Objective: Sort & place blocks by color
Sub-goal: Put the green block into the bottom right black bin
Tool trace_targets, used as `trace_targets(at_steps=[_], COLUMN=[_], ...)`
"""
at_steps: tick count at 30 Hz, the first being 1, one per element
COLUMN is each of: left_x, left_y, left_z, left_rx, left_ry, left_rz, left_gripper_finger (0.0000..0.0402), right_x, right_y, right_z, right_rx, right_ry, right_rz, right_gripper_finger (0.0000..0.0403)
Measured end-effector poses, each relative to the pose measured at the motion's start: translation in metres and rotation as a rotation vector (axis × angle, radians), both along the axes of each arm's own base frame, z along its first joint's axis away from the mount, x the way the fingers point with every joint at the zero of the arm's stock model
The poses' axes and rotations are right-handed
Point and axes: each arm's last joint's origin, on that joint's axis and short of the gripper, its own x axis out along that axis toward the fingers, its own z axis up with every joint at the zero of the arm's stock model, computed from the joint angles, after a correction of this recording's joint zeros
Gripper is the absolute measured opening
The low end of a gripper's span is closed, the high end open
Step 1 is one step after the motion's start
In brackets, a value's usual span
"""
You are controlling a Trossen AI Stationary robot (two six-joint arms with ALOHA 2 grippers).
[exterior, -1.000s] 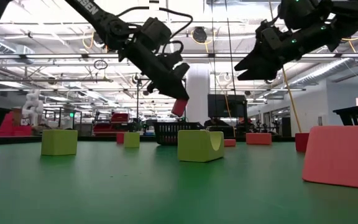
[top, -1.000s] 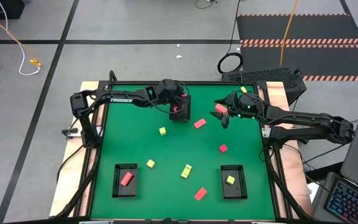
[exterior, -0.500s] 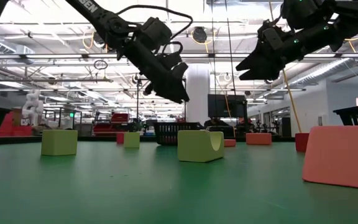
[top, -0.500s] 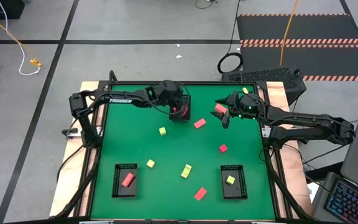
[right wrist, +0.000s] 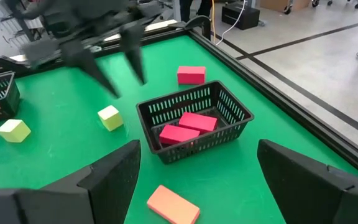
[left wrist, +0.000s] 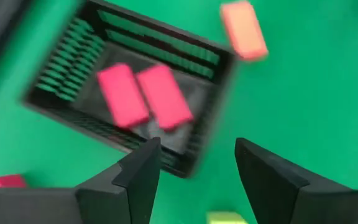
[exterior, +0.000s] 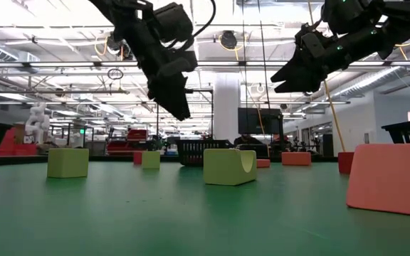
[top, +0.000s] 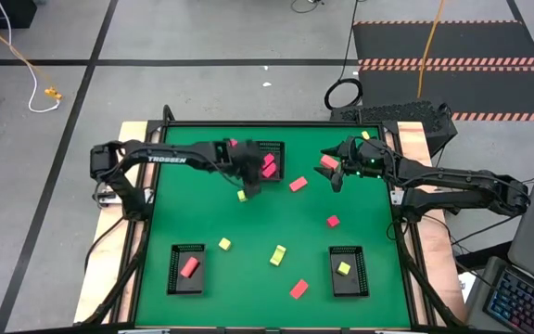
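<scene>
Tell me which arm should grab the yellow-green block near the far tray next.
Probably left. The left claw is open and empty, right next to the yellow-green block. The right claw hangs farther off, beyond the coral block.

Bright overhead lighting, soft shadows, left wrist view motion-blurred

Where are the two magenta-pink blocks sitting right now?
In the high view, both magenta-pink blocks lie side by side inside the black mesh tray at the table's far edge, beside the left gripper.

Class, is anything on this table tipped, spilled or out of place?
Nothing stands out. The three trays sit flat, each holding one colour; loose blocks on the green table are simply not yet sorted.
</scene>
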Motion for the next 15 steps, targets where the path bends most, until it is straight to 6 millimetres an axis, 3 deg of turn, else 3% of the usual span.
trace_targets(at_steps=[7, 15], left_x=[-0.004, -0.017], left_y=[-0.028, -0.034], left_z=[-0.006, -0.022], left_rx=[-0.045, -0.097], left_ry=[0.108, 0.221], left_rz=[-0.033, 0.028], left_gripper_finger=[0.0210, 0.0210], right_x=[0.000, 0.000], right_y=[0.000, 0.001], right_z=[0.000, 0.000], right_rx=[0.006, 0.045], right_ry=[-0.001, -0.016], right_rz=[-0.002, 0.006], right_gripper_finger=[0.0315, 0.0315])
